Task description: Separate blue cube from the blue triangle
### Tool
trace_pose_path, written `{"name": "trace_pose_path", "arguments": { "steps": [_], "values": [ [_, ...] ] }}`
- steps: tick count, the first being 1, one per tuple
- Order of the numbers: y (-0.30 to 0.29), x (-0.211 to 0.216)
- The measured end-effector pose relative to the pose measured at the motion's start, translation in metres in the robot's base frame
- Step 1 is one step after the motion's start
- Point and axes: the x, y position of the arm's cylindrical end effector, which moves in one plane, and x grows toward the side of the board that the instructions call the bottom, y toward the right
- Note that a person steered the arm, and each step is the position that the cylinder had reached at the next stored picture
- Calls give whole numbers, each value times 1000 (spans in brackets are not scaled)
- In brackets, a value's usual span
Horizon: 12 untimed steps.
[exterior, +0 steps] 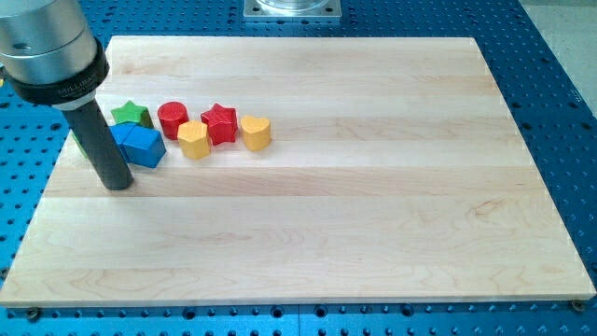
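Observation:
Two blue blocks sit pressed together at the view's left. The nearer one [145, 148] looks like the blue cube. The other blue block [121, 134] sits just to its left, partly hidden behind my rod, so its shape is hard to make out. My tip [118, 186] rests on the wooden board [354, 215], just to the lower left of the blue pair and very close to it. I cannot tell whether it touches them.
A green star [131, 115] lies just above the blue blocks. To their right are a red cylinder [173, 119], a yellow block [194, 140], a red star [219, 123] and a yellow heart [256, 132]. A green piece [78, 142] peeks out left of the rod.

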Motion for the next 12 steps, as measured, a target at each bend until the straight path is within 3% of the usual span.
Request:
{"name": "trace_pose_path", "arguments": {
  "steps": [5, 7, 8, 10, 12],
  "values": [
    [0, -19],
    [-53, -6],
    [-65, -37],
    [35, -105],
    [-2, -76]
  ]
}}
